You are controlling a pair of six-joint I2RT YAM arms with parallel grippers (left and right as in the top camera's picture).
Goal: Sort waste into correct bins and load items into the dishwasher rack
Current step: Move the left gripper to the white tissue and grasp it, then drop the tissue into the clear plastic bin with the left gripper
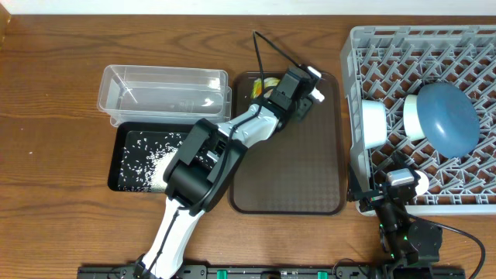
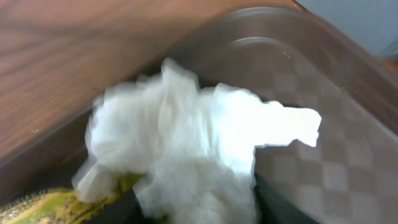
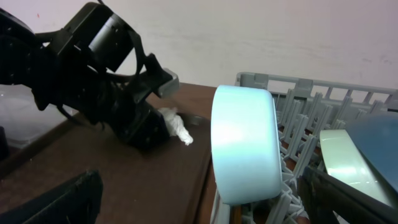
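**Q:** The left claw (image 3: 155, 132) hangs over the far end of the brown serving tray (image 1: 287, 170). What do we read at its tips?

**A:** The crumpled white tissue (image 2: 186, 149) lies right at the fingertips and fills the left wrist view. From the right wrist view, a tail of it sticks out to one side of the claw. The paper hides the fingers, so we cannot tell whether they are clenched on it or merely around it. The yellow-green wrapper (image 2: 43, 206) lies just beside the tissue, partly under it.

**Q:** And the right claw (image 3: 205, 202)?

**A:** It is released, with its fingers wide and nothing held. The white bowl (image 3: 242, 143) stands on edge just ahead of it in the dishwasher rack (image 1: 403, 54).

**Q:** How do we do this step well?

**A:** We judge the step to be picking up the tissue and the wrapper together.
- **Grip:** We would grip the bulk of the wad, not the loose tail, with the wrapper between the fingers too. Soft paper compresses, so we close fully before lifting.
- **Lift:** We rise straight up until clear of the tray rim.
- **Destination:** The clear tub (image 1: 167, 97) is well apart on the claw's left. The black tray (image 1: 113, 167) lies left and back toward the arm's base, and rice grains (image 1: 143, 155) are scattered in it. We therefore take the clear tub as the likelier bin for paper.
- **Release:** We let go only above the tub's middle, since tissue drifts.
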